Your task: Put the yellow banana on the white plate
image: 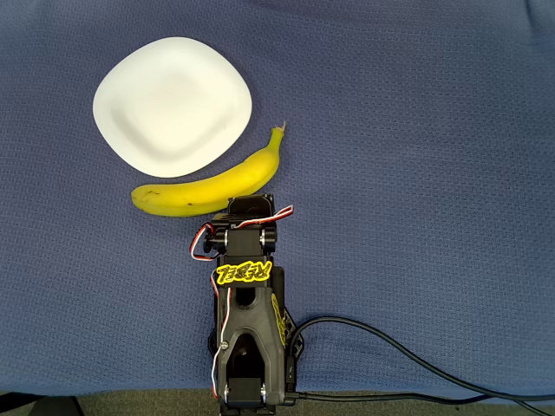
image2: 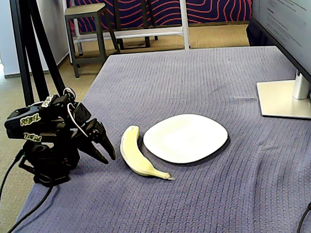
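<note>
Pincer (image2: 106, 151), its two fingers spread and empty, points down just beside the banana (image2: 137, 156), which lies on the counter (image2: 204, 73) along the plate's (image2: 185, 138) near edge.

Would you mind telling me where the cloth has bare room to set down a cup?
Bare cloth lies right of the yellow banana and white plate in the overhead view, away from the monitor stand. Crowded: banana nearly meets the plate's rim, the end effector just beside it.

Matt white plate (image: 173, 106), woven cloth (image: 416, 173)
</note>
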You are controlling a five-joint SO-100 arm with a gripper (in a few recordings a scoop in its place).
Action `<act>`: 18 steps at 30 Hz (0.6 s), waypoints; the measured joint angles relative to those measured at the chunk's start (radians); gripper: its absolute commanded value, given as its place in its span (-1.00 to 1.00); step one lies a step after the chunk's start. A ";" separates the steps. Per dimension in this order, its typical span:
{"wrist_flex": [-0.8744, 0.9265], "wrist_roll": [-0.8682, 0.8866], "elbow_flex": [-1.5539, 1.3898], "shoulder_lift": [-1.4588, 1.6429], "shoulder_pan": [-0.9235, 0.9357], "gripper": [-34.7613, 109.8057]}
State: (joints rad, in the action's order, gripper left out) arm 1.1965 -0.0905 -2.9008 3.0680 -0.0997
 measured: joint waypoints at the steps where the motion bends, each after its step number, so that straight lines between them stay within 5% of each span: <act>1: -0.002 0.000 0.000 0.000 0.000 -0.41; 18: -0.069 0.067 0.129 -0.163 -0.123 -0.29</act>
State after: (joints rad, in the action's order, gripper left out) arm 1.1275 -0.0230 -2.7719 2.9054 -0.2224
